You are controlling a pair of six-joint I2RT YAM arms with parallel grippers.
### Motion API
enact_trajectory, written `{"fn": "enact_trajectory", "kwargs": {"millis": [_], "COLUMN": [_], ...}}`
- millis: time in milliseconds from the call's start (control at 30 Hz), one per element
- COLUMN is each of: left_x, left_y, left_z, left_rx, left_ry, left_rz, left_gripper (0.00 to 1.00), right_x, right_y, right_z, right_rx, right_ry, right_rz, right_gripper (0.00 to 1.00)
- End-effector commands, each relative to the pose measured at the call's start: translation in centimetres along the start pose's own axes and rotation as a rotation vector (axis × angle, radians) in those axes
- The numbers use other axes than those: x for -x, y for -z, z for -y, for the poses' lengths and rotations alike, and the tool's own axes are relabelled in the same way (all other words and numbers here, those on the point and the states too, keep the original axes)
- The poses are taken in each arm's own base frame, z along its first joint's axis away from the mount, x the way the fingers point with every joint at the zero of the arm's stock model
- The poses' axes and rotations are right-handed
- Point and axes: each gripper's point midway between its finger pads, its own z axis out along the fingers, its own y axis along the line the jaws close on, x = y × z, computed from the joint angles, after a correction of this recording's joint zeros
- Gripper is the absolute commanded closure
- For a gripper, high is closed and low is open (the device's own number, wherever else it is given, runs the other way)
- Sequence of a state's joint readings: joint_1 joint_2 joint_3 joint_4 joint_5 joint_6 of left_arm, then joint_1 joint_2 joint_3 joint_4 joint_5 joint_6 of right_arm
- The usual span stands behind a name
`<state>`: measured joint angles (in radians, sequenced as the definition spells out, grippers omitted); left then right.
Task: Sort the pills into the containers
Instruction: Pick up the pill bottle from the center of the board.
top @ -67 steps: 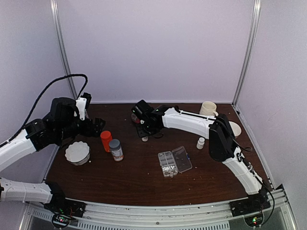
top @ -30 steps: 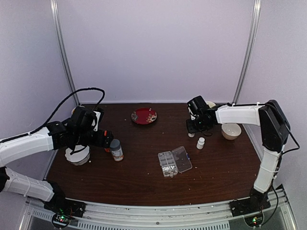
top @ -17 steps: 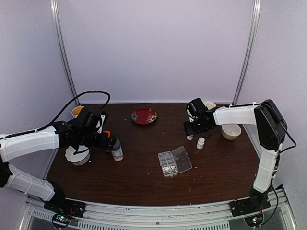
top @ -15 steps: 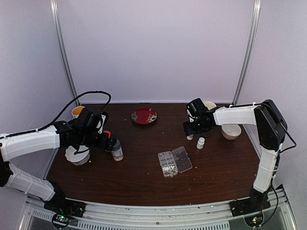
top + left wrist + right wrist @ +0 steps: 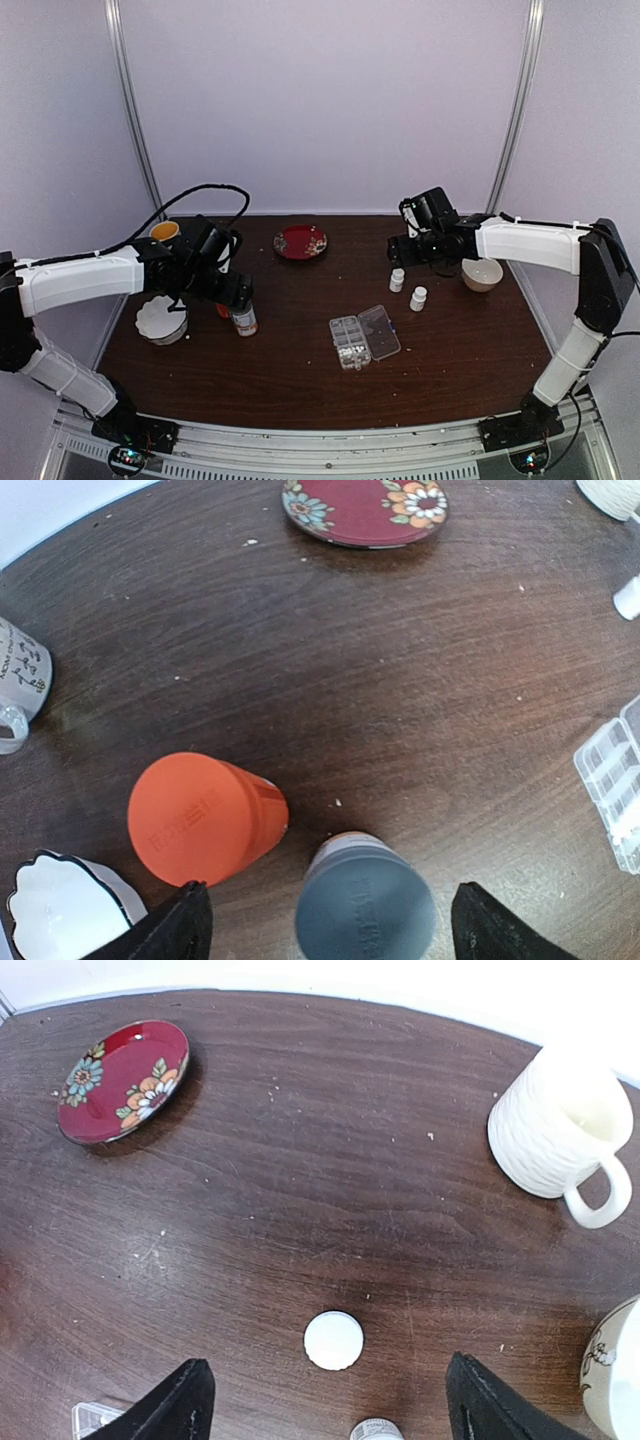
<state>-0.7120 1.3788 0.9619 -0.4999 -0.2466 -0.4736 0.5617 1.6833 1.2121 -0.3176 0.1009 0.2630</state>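
Only overhead, whole organizer (image 5: 378,332) (pills (image 5: 349,352) inside)

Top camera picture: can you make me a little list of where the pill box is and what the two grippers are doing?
organizer box: middle of the table, clear lid folded open to the right
pills: pale cluster in the cells nearest the arms
left gripper: open, a finger on each side of the grey-capped bottle, gaps showing
orange bottle: just left of the grey-capped one
right gripper: open, holding nothing, above a small white bottle
second white bottle: standing nearby
far side: red plate, white mug
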Motion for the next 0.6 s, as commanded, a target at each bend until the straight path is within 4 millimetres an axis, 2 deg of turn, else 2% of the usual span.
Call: {"fn": "enact_trajectory", "kwargs": {"millis": [0, 167, 300, 400, 567], "left_x": [0.8, -0.3, -1.0, -1.1, -0.9], "left_y": [0.6, -0.5, -1.3, -1.6, -1.5], "left_z": [1.7, 1.5, 1.7, 1.8, 1.7], "left_rx": [-0.045, -0.007, 0.005, 0.013, 0.031], "left_ry": [0.004, 0.01, 0.016, 0.018, 0.015], "left_rz": [0.004, -0.059, -0.106, -0.115, -0.109], "left_gripper": [0.13, 0.16, 0.24, 0.25, 0.36], "right_x": [-0.4, -0.2, 0.1, 0.3, 0.6], "right_y": [0.7, 1.3, 1.8, 2.2, 2.7], "right_z": [-0.5, -1.2, -1.4, -1.5, -1.6], "right_rx": [0.019, 0.044, 0.054, 0.059, 0.067], "right_ry": [0.02, 0.025, 0.025, 0.025, 0.026], "right_rz": [0.005, 0.02, 0.033, 0.042, 0.051], "right_gripper": [0.17, 0.15, 0.15, 0.14, 0.14]}}
